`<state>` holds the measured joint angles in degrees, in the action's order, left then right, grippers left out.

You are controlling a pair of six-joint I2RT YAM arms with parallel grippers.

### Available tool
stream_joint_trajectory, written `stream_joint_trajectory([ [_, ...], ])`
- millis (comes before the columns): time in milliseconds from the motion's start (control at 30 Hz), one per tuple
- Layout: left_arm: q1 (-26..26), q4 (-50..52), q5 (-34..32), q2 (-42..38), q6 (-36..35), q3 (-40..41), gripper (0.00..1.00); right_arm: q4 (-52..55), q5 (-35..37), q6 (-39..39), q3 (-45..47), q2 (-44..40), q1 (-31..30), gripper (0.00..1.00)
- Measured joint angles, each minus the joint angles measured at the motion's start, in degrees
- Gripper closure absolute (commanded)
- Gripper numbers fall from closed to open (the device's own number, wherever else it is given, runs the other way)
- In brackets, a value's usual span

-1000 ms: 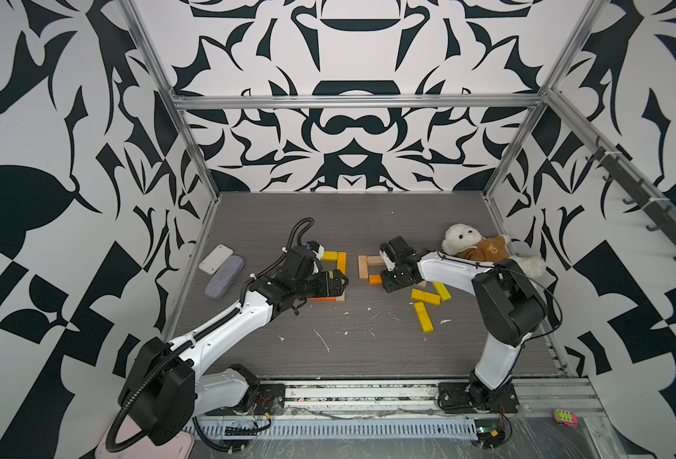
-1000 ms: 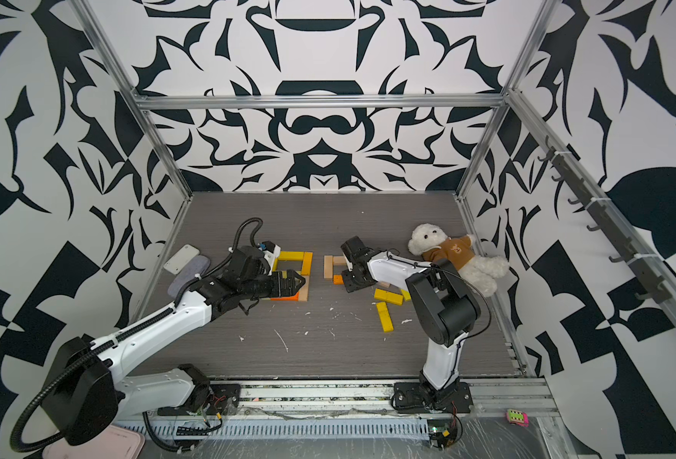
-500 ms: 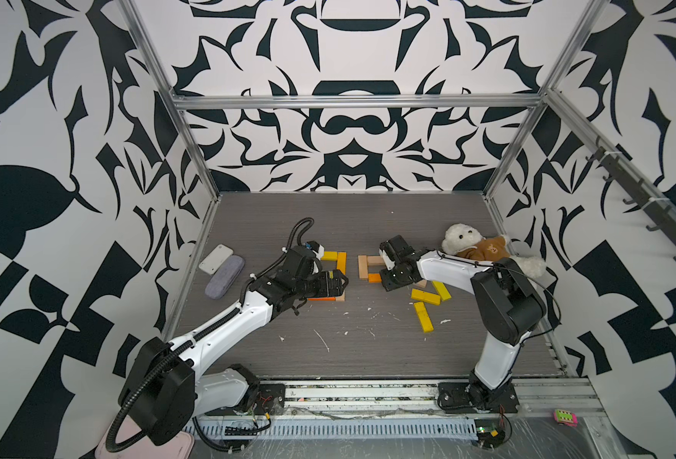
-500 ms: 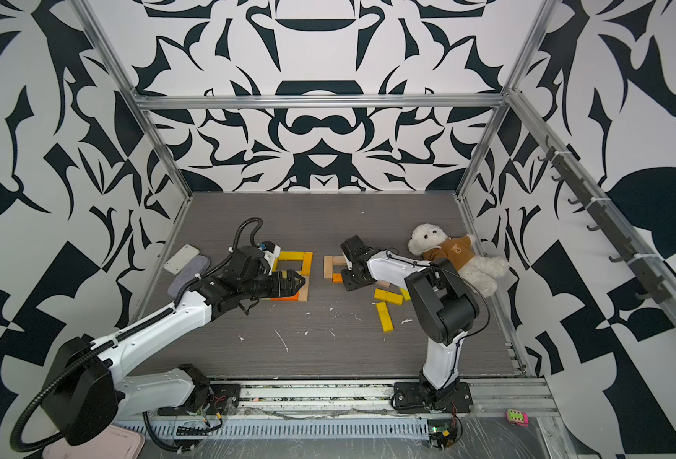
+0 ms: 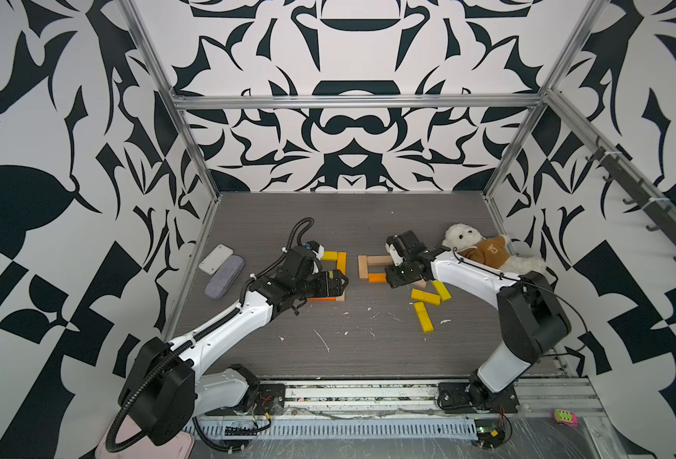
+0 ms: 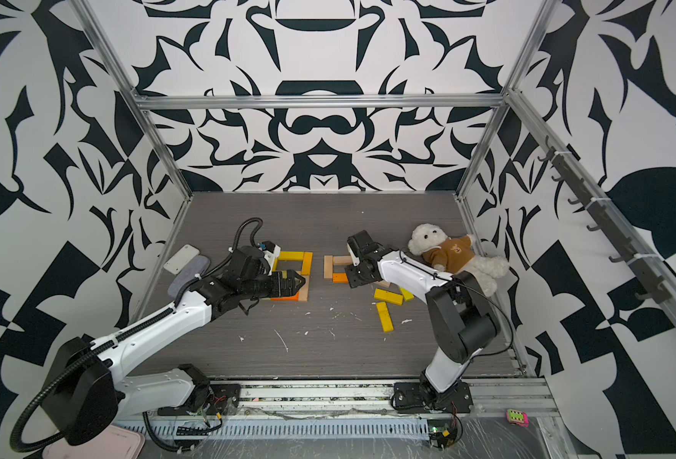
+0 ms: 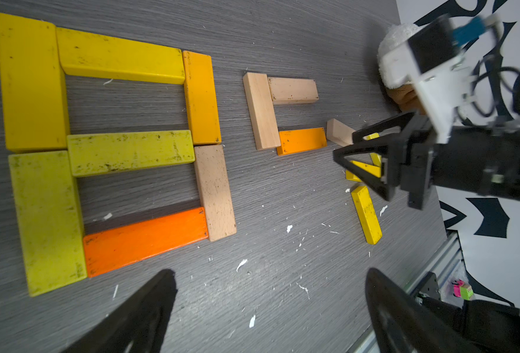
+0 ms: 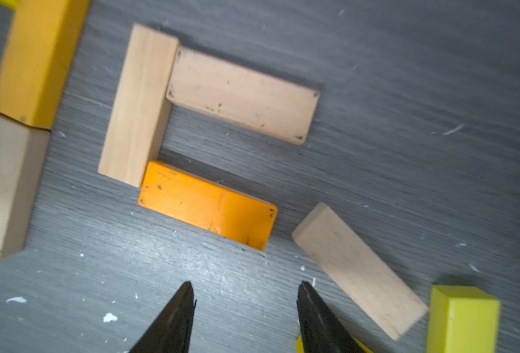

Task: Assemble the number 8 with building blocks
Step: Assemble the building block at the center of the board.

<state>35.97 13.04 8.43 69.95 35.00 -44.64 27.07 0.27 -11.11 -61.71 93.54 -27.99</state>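
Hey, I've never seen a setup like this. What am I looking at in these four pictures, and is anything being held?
Two white robot arms work over a grey table. Two pictures look down from above; two come from cameras on the arms' wrists. On the table: a finished eight of wooden blocks, a half-built second figure, loose yellow blocks, a teddy bear, two flat cases. Their black pincers, the left gripper and right gripper, are open, holding nothing.
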Motion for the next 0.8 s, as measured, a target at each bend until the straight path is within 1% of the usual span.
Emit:
stream_joint_trajectory([
  [133,0.0,-0.2,0.2,0.0,0.2,0.0,0.01,1.2,-0.5,0.8,0.3,-4.4,5.5,0.36],
  [267,0.0,-0.6,0.6,0.3,0.2,0.0,0.01,2.7,-0.4,1.5,0.3,-4.2,9.5,0.26],
  [333,0.0,-0.8,0.8,0.8,0.2,0.0,0.01,3.1,-0.5,2.0,0.3,-3.2,9.7,0.23],
  [467,0.0,-0.9,0.9,1.5,0.2,0.0,0.01,3.3,-0.7,2.6,0.3,0.2,9.5,0.21],
  [667,0.0,-0.9,1.0,1.5,0.2,0.0,0.01,3.1,-0.7,3.8,0.3,5.8,9.5,0.21],
  [800,0.0,-1.0,1.0,1.5,0.2,0.0,0.01,2.2,0.3,4.3,-0.2,6.7,9.4,0.22],
])
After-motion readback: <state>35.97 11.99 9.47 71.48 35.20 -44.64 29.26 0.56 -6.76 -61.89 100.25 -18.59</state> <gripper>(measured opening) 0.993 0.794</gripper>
